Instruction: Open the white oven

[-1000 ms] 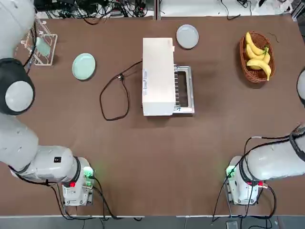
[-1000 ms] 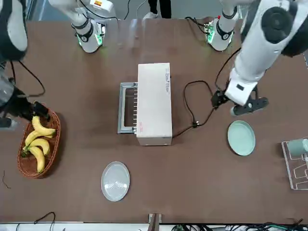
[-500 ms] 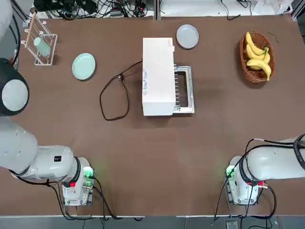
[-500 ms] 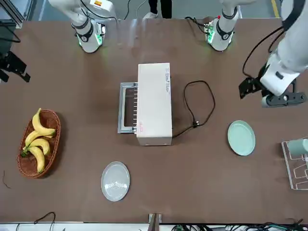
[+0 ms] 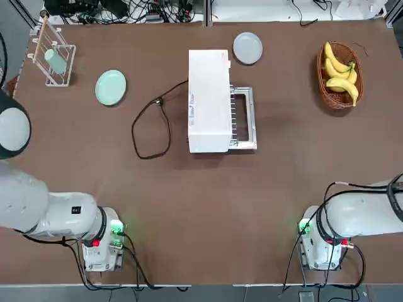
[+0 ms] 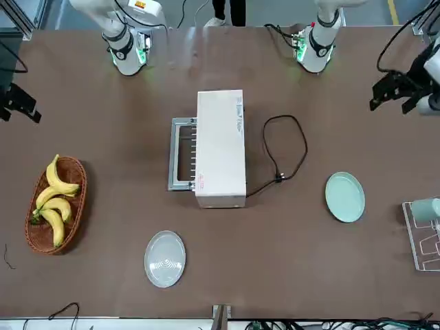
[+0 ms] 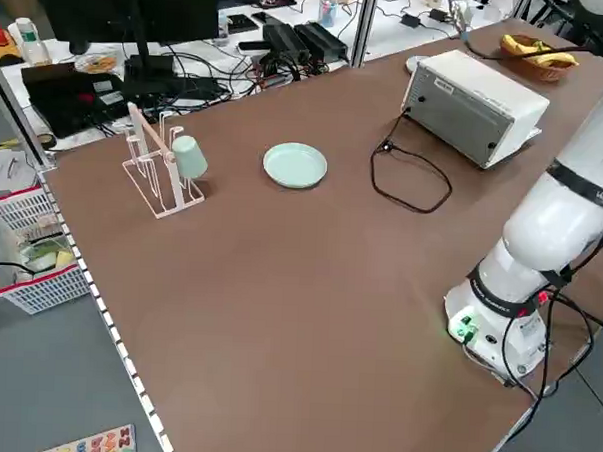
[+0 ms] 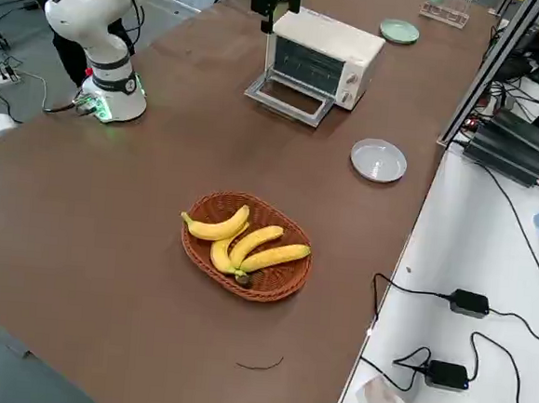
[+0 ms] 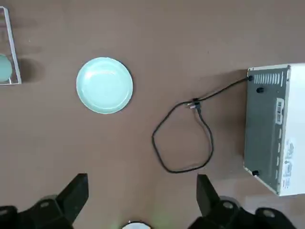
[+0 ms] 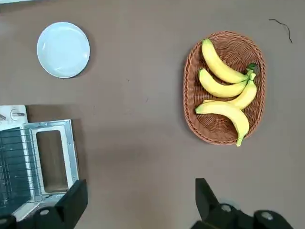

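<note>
Stood mid-table, the white oven (image 5: 209,100), door already dropped flat, well away from both claws, so little left to spoil beyond a careless return sweep snagging the power cord (image 5: 151,126). Left claw (image 6: 402,89) and right claw (image 6: 17,103) both spread and empty, pulled out to opposite table edges from a second earlier, left from near the green plate (image 6: 344,196), right from over the banana basket (image 6: 55,204).
</note>
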You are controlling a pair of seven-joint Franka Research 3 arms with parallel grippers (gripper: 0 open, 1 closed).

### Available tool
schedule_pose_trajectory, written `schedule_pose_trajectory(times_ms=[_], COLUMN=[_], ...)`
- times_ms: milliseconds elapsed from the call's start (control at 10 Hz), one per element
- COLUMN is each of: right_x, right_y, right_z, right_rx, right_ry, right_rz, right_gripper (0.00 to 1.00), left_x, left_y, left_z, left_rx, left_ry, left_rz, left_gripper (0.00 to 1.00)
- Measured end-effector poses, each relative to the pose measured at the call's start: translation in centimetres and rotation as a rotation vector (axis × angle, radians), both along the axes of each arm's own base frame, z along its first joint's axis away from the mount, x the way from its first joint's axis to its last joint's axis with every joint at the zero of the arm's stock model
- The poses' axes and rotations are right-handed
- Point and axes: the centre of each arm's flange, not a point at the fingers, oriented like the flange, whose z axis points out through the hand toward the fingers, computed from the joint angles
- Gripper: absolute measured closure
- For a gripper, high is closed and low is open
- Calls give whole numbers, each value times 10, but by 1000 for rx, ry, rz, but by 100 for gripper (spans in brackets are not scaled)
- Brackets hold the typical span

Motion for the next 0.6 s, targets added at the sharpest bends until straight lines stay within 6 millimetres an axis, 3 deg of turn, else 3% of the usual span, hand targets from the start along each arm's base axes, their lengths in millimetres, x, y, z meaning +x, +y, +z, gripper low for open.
schedule_pose_trajectory(times_ms=[600], right_x=[1], right_y=[3], right_z=[-17], right_rx=[-11], right_ry=[36], right_rz=[12], right_gripper=[0], left_x=[-1], left_y=[-7], left_z=[-2], left_rx=[47], left_ry=[-1], left_rz=[-17], left_gripper=[0])
